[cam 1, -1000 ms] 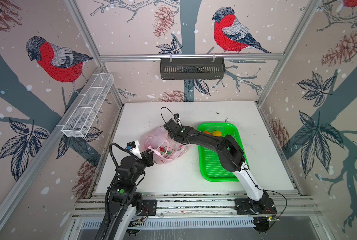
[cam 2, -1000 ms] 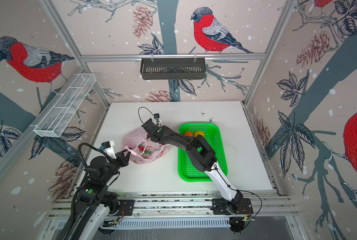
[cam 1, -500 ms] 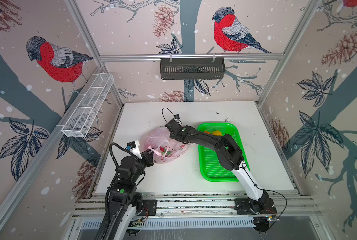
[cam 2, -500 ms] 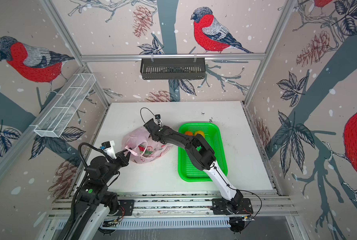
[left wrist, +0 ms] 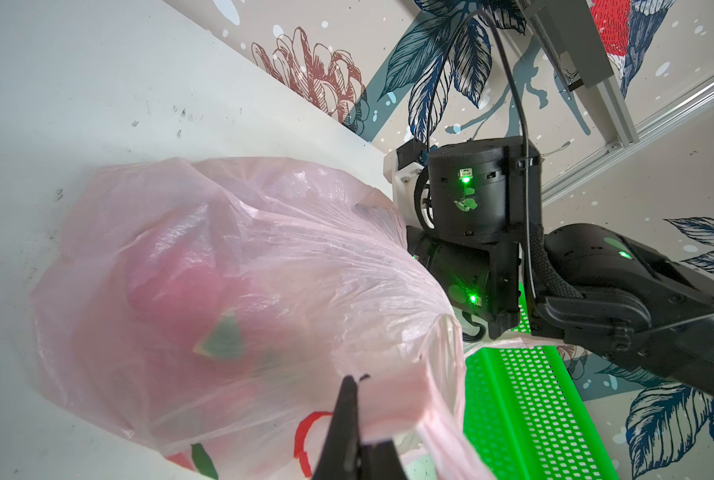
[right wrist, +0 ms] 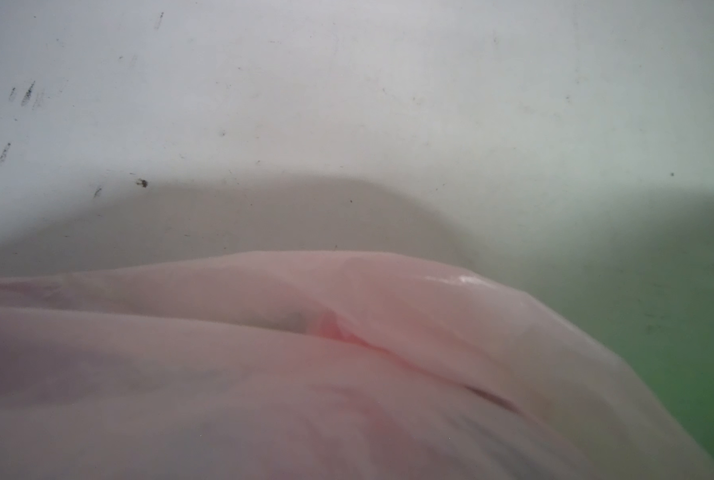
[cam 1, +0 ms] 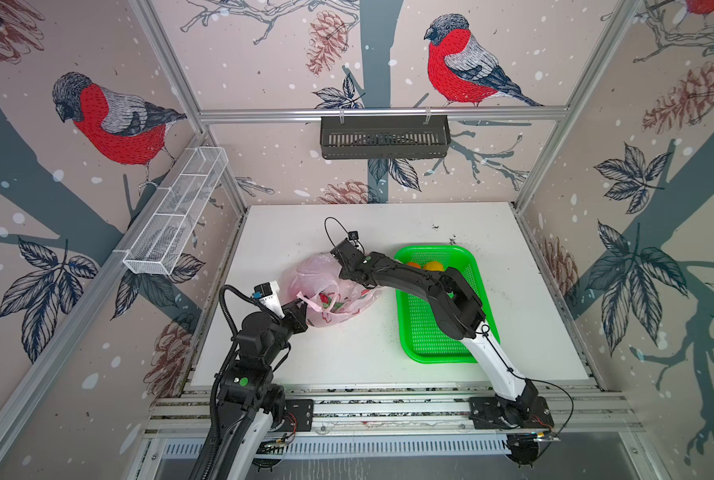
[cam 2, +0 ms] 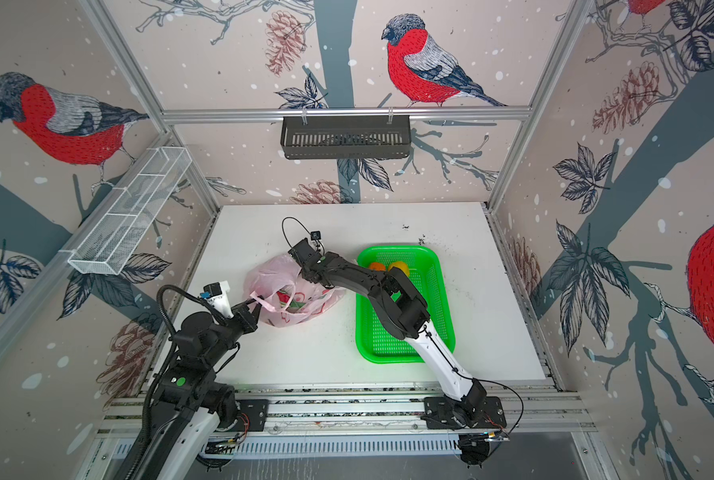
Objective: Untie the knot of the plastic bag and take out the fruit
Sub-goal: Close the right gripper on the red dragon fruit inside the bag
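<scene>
1. My left pincer [left wrist: 353, 388] is pinching the rim of the plastic bag [cam 1: 320, 278], pads pressed together on thin pink film beside a loop handle [left wrist: 447, 446]. The bag is lying on the table [cam 1: 347, 353], between its left edge and the green tray [cam 1: 438, 358].
2. I am judging that this film is at risk of tearing or sliding out of my pinch if my right arm starts pulling the opposite way.
3. My right pincer [cam 1: 344, 269] is pressing into the bag's far side. I cannot tell whether it is spread or pressed together, or whether it is touching fruit or only plastic.
4. Closing blind there, I am risking a grab of film together with a fruit, which would be dragging the whole bag along instead of emptying it.
5. A dragon fruit [left wrist: 189, 291] is showing magenta through the plastic. If the mouth is tipping toward the table's near edge, I judge it could be rolling out onto the table.
6. The orange [cam 1: 413, 264] and the yellow citrus [cam 1: 432, 266] are sitting at the tray's far edge, partly hidden behind my right arm.
7. I am finding no knot anywhere. The handles are looking loose, so I am taking it as undone, without being certain.
8. How many fruits are lying inside the bag is unclear, and I am not making out the small pinkish-red one.
9. The right wrist view is giving me only blurred pink plastic and bare table, with no fingers showing.
</scene>
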`<act>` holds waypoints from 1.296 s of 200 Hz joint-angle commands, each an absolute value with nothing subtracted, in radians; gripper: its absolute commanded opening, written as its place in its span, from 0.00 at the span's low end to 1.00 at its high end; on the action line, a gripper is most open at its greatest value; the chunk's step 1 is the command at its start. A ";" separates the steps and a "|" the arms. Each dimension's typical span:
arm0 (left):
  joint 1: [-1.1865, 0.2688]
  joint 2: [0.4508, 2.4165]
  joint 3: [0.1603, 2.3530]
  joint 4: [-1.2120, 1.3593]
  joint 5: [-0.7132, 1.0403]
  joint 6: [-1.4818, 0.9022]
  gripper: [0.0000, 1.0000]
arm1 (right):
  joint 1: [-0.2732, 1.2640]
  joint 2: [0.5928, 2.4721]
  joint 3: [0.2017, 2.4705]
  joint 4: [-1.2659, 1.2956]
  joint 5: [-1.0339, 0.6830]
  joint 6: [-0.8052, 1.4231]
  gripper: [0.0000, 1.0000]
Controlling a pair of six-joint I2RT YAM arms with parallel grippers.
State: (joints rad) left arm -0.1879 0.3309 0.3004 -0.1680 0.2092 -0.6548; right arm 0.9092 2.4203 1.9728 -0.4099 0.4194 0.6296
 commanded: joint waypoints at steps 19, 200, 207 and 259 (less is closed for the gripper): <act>-0.187 0.332 0.297 -0.137 0.215 -0.652 0.00 | 0.907 2.427 1.977 -0.391 0.404 0.638 0.82; -0.187 0.354 0.286 -0.111 0.201 -0.642 0.00 | 0.955 2.318 1.879 -0.362 0.353 0.609 0.37; -0.188 0.356 0.285 -0.109 0.201 -0.643 0.00 | 0.961 2.313 1.874 -0.362 0.348 0.607 0.36; -0.187 0.367 0.282 -0.095 0.195 -0.638 0.00 | 0.993 2.270 1.839 -0.365 0.309 0.607 0.35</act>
State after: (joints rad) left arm -0.1879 0.3630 0.2825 -0.1593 0.2050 -0.6533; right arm 0.9817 2.2967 1.8484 -0.3767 0.3294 0.6216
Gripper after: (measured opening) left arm 0.048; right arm 0.529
